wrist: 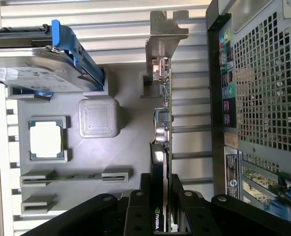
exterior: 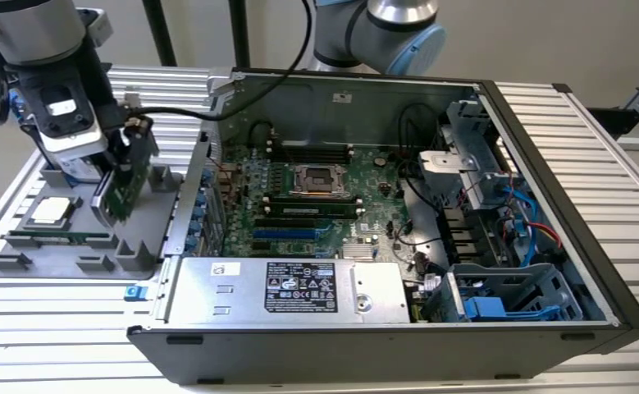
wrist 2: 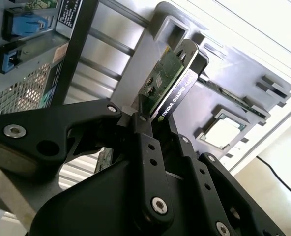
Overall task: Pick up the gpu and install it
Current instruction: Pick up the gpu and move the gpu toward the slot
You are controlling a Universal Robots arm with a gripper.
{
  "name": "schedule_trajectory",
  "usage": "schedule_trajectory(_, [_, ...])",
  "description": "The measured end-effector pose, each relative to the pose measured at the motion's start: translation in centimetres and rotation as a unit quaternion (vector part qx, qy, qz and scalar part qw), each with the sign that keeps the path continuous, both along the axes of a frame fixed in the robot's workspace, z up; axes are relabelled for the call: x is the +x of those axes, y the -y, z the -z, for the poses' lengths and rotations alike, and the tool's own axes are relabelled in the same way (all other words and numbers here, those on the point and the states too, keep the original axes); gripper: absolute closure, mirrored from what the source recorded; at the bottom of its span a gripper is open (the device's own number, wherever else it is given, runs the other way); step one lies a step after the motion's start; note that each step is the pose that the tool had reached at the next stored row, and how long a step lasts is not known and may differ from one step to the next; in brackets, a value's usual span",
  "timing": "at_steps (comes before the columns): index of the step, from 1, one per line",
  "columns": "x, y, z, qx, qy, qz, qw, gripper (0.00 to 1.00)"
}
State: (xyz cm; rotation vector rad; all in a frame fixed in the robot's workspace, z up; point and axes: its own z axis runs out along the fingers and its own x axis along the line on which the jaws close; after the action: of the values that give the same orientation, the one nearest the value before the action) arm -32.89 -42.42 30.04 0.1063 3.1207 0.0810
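My gripper (exterior: 116,168) is shut on the gpu (exterior: 122,193), a green card with a black cooler, and holds it edge-on and tilted over the grey parts tray (exterior: 133,254) at the exterior view's left. In both wrist views the black fingers (wrist 2: 144,142) clamp the card's near end. The gpu (wrist: 163,118) runs away from the gripper (wrist: 161,196), with its silver bracket (wrist: 162,34) at the far end. In the second wrist view the gpu (wrist 2: 167,86) shows between the jaws of the gripper (wrist 2: 153,118). The open computer case (exterior: 538,123) lies to the exterior view's right, its motherboard (exterior: 308,197) showing blue slots (exterior: 286,234).
On the tray lie a processor chip (wrist: 46,139), a thin memory stick (exterior: 67,238) and a silver hard drive with a blue frame (wrist: 42,69). The case's rear wall (wrist: 263,98) stands close beside the card. A power supply (exterior: 286,287) and a drive cage (exterior: 505,295) fill the case's near side.
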Motion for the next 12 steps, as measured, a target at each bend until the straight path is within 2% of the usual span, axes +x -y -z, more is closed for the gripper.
schedule_trajectory(12, [0.0, 0.0, -1.11, 0.0, 0.0, 0.0, 1.0, 1.0])
